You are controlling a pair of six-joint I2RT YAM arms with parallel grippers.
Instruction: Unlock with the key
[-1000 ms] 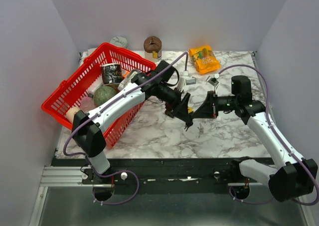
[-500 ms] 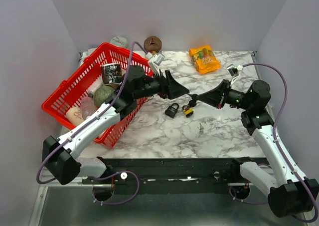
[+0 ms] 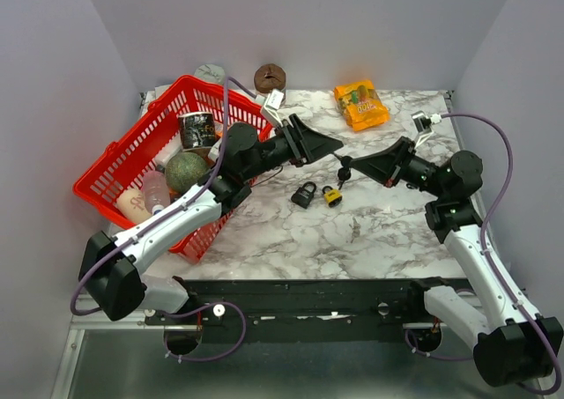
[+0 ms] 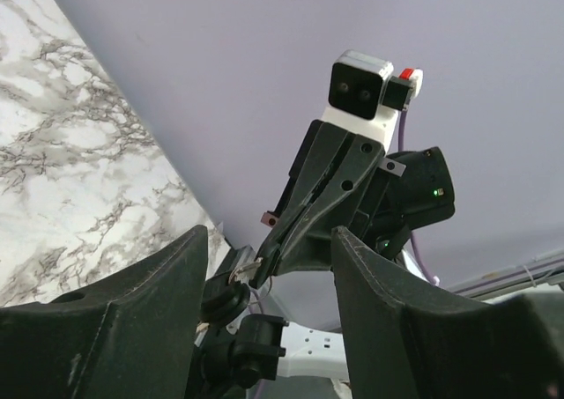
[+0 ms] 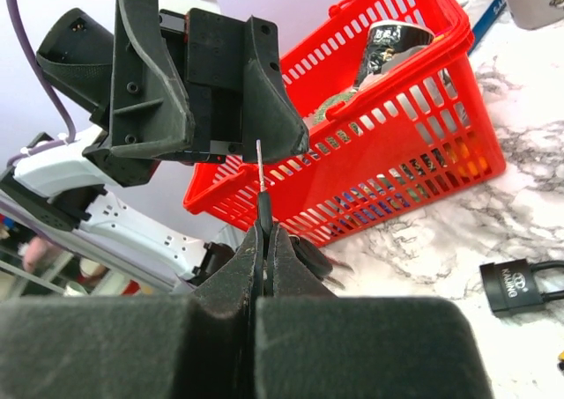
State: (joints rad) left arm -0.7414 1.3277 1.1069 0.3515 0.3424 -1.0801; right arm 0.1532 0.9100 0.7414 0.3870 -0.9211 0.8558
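Note:
A black padlock and a small brass padlock lie side by side on the marble table; the black padlock also shows in the right wrist view. My right gripper hangs above them, shut on a black-headed key whose blade points toward the left gripper. Spare keys dangle below it. My left gripper is raised, open and empty, facing the right gripper tip to tip. In its own view the left gripper frames the key.
A red basket with a can, a melon and bottles stands tilted at the left. An orange snack bag and a brown jar sit at the back. Purple walls close in on both sides.
Both grippers have lifted away from the padlocks, which now lie alone on the table. The left arm rose; the right gripper rose with the key still in it.

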